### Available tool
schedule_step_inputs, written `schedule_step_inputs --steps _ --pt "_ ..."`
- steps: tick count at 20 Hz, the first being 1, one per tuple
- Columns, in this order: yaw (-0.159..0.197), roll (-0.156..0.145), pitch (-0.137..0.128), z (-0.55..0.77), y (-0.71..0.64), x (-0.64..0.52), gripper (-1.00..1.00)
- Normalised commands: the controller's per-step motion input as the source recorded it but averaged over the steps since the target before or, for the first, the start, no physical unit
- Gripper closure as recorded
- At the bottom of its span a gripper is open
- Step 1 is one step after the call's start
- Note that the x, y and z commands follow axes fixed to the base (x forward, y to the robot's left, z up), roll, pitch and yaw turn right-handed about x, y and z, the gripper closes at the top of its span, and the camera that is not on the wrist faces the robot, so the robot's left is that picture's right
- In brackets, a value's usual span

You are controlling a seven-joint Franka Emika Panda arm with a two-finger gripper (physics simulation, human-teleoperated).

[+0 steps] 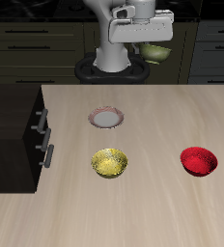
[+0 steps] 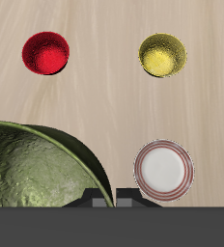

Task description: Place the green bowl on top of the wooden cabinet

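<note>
The light wood worktop [image 1: 153, 207] carries the wooden cabinet [image 1: 13, 135] at one edge, its flat top bare. High above the worktop's back, the fingers [image 1: 151, 48] are closed on the rim of the green bowl [image 2: 37, 169], holding it aloft. Below sit a yellow-gold bowl [image 1: 110, 163], a red bowl [image 1: 199, 160] and a small white plate [image 1: 105, 118], well apart.

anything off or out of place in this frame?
Nothing stands out. The green bowl is held aloft in the gripper. The yellow bowl, red bowl and plate sit upright on the table, with no spill or damage visible.
</note>
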Motion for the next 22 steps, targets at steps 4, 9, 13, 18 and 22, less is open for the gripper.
schedule_step_inputs --steps 4,9,13,18,22 --pt "-0.003 0.003 -0.025 0.16 -0.04 -0.07 1.0" --pt "-0.013 -0.004 -0.003 0.11 -0.05 -0.01 1.0" --pt "0.0 0.004 -0.003 0.03 0.0 -0.05 1.0" --pt "0.008 0.006 -0.009 0.04 0.02 -0.06 1.0" --pt "-0.006 0.006 0.001 0.08 -0.01 -0.04 1.0"
